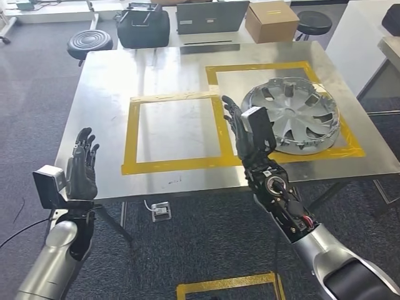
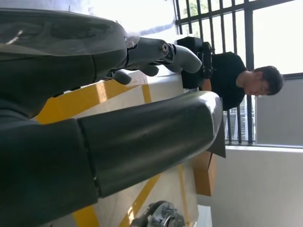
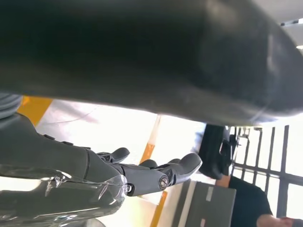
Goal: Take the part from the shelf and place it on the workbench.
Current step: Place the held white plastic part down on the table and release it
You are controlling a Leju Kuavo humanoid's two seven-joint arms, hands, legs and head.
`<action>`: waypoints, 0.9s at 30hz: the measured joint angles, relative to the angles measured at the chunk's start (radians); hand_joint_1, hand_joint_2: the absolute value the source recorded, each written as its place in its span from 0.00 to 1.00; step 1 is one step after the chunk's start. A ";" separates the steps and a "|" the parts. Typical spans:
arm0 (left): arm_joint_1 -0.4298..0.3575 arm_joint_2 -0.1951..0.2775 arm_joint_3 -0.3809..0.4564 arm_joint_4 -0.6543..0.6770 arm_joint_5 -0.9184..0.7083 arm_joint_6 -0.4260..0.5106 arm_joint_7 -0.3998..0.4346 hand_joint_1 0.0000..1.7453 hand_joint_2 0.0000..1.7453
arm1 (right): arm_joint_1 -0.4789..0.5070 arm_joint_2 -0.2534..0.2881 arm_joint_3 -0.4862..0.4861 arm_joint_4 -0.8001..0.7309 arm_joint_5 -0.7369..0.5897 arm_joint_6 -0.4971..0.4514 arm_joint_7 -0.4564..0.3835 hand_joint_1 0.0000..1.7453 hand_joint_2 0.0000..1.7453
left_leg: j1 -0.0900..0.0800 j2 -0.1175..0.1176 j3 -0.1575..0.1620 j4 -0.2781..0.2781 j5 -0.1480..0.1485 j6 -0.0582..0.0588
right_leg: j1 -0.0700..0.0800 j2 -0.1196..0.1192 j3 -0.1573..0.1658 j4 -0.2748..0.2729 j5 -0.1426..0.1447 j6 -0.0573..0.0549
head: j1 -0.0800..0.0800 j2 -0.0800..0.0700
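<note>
On the steel tabletop (image 1: 108, 81), inside the right of two yellow tape frames (image 1: 283, 65), the part (image 1: 297, 112), a silver wheel cover, lies flat, with its near edge over the tape. The right robot hand (image 1: 243, 128) is raised just beside the part's left edge, fingers spread apart and holding nothing. The left robot hand (image 1: 84, 165) stands upright near the tabletop's left front edge, also with fingers apart and empty. The left tape frame (image 1: 174, 165) has nothing inside it.

My judgement is that the placing is done or nearly done. The risk now is the right robot hand: if it swings sideways while pulling back, its fingers could catch the rim and push the part out of its frame. The left robot hand could knock the tabletop edge if it drops carelessly.

Behind the tabletop stand a cardboard box (image 1: 271, 20) and a black bag (image 1: 143, 26). I can read no brand, label or writing anywhere.
</note>
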 joint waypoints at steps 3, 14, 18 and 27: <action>0.004 -0.001 0.001 0.000 0.000 0.002 0.001 0.00 0.00 | 0.012 0.000 0.002 -0.009 0.000 0.002 0.001 0.00 0.00 | 0.004 -0.001 0.000 0.007 -0.005 -0.006 | -0.011 -0.003 -0.012 0.019 0.023 0.012 | 0.012 0.000; 0.013 0.001 0.007 -0.010 -0.001 0.025 0.013 0.00 0.00 | 0.015 0.000 0.013 -0.043 -0.005 0.015 0.021 0.00 0.00 | 0.009 0.007 -0.081 0.192 -0.119 -0.060 | -0.010 -0.004 0.091 -0.212 0.129 -0.039 | -0.001 0.000; 0.025 0.002 0.007 -0.016 -0.002 0.028 0.018 0.00 0.00 | 0.017 0.000 0.018 -0.046 -0.006 0.015 0.029 0.00 0.00 | 0.006 0.009 -0.124 0.327 -0.176 -0.053 | 0.001 -0.007 0.063 -0.212 0.148 -0.051 | -0.022 0.000; 0.026 0.004 0.011 -0.041 -0.004 0.032 0.022 0.00 0.00 | 0.017 0.000 0.026 -0.060 -0.015 0.015 0.032 0.00 0.00 | -0.013 0.017 0.034 0.032 -0.056 -0.003 | 0.005 -0.009 0.031 -0.201 0.162 -0.017 | -0.020 0.000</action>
